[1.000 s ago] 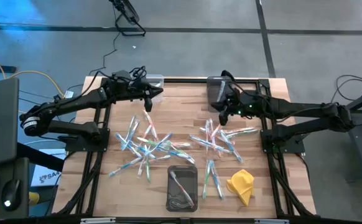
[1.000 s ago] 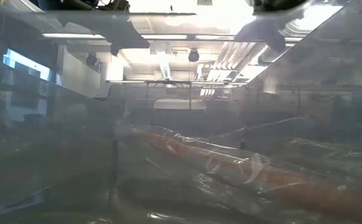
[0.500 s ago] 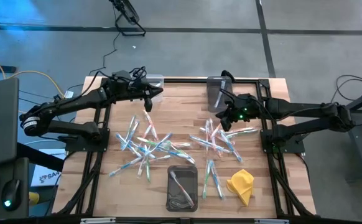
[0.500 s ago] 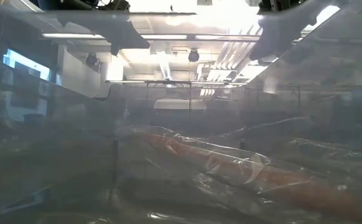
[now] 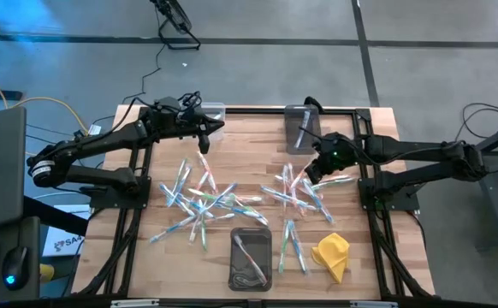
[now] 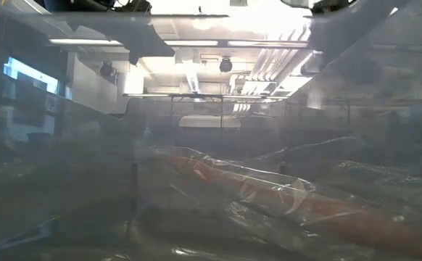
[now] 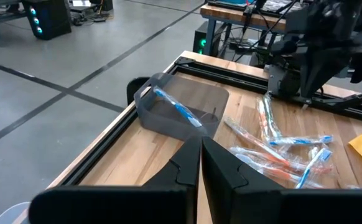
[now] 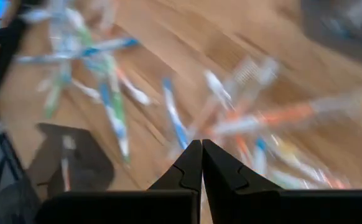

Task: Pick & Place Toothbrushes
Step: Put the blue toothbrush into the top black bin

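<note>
Three bins [image 5: 251, 257], dozens of toothbrushes [image 5: 204, 198]

Readable text: only "SA", in the high view.
Toothbrushes [image 5: 204, 198]: wrappers show colour only, no lettering legible.
Paper below the table's [image 5: 249, 133] left edge [image 5: 65, 243]: dark print on white, letters "SA" readable.
Bins beside the toothbrushes: plain, no label showing.
Low view: hazy plastic film, no sign or number legible.
</note>
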`<act>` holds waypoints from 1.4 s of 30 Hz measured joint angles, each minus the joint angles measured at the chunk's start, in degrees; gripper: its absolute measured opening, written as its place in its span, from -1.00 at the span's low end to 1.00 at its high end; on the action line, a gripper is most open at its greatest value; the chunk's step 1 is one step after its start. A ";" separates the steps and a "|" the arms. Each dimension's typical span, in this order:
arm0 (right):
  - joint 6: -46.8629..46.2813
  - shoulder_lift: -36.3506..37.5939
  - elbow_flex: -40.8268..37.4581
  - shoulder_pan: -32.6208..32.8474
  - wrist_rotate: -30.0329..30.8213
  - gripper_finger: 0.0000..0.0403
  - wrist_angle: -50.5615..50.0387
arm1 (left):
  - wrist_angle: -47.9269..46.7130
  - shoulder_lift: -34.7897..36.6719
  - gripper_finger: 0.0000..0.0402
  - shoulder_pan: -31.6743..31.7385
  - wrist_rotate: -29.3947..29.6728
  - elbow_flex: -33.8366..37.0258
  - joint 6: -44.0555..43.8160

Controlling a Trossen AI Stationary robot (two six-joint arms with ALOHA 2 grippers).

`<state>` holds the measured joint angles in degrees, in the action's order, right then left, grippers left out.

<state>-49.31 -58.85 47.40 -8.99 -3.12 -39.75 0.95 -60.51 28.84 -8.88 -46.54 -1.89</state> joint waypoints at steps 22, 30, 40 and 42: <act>-9.09 -5.07 -0.04 1.46 6.12 -0.56 -17.96 | -0.30 0.00 -0.93 0.00 0.00 0.00 0.11; -14.14 -9.68 -0.04 5.35 5.56 -0.30 -16.55 | -1.32 -0.02 -0.93 0.00 -0.02 0.00 0.11; -19.30 -14.42 -0.04 11.97 5.80 -0.34 -11.94 | -1.32 -0.02 -0.93 0.00 0.76 0.00 0.11; -19.95 -15.51 -0.04 12.81 5.88 -0.34 -11.65 | -1.29 -0.02 -0.93 0.00 0.87 0.00 0.11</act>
<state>-69.26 -74.36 47.35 3.81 2.76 -51.40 -0.34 -60.53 28.84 -8.01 -46.54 -1.78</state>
